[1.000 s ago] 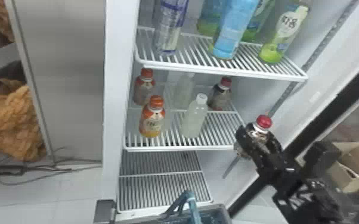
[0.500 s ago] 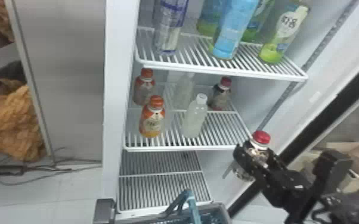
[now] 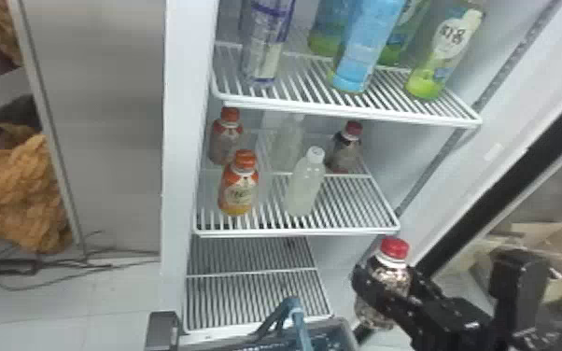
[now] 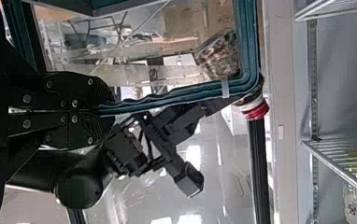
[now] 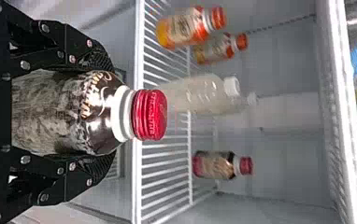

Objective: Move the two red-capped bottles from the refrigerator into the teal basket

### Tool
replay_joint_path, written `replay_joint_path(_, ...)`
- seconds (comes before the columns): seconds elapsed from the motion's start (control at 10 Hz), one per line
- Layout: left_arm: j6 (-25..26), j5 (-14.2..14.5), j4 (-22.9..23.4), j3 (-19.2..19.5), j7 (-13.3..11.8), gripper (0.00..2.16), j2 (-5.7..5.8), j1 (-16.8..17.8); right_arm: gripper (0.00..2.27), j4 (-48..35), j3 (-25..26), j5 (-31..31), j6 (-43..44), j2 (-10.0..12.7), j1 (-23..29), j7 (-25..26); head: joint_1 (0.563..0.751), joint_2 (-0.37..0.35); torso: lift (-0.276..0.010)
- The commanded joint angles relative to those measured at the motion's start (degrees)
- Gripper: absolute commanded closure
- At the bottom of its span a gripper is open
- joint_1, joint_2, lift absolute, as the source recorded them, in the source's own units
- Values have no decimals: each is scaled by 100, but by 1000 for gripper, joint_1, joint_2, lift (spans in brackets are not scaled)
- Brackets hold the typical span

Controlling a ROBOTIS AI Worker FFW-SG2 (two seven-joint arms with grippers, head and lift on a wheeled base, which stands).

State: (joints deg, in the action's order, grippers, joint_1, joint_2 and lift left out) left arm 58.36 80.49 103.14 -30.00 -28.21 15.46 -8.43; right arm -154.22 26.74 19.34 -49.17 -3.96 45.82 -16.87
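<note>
Widely parted, the right jaws (image 3: 382, 282) clasp a red-capped bottle (image 3: 391, 272).

Middle shelf (image 3: 364, 231): orange-capped bottle (image 3: 238, 189) upright near the front left corner, second orange-capped bottle (image 3: 225, 142) behind it; white-capped bottle (image 3: 304, 186) near the front edge. Upper shelf (image 3: 322, 109): blue bottle (image 3: 364, 51) near the front edge, green-bottomed bottle (image 3: 443, 53) nearer the right edge.

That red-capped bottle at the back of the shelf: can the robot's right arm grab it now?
Probably not: the right end effector is closed around another red-capped bottle. With that put down, it likely could, as nothing stands directly in front of the back bottle.
</note>
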Motion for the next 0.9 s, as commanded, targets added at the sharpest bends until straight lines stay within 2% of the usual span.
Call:
replay_joint_path(0.0, -43, -74, -56, 64, 0, 1122, -25, 0, 654, -392, 0, 100, -483, -17, 213, -18, 695, -350, -228)
replay_joint_path(0.3, -268, -166, -154, 155, 0, 1122, -69, 0, 656, -504, -46, 180, -1059, -17, 339, -45, 695, -350, -228)
replay_joint_path(0.8, -310, -154, -168, 166, -9, 1122, -78, -14, 630, -546, -126, 180, -1650, -26, 353, -36, 695, -350, -228)
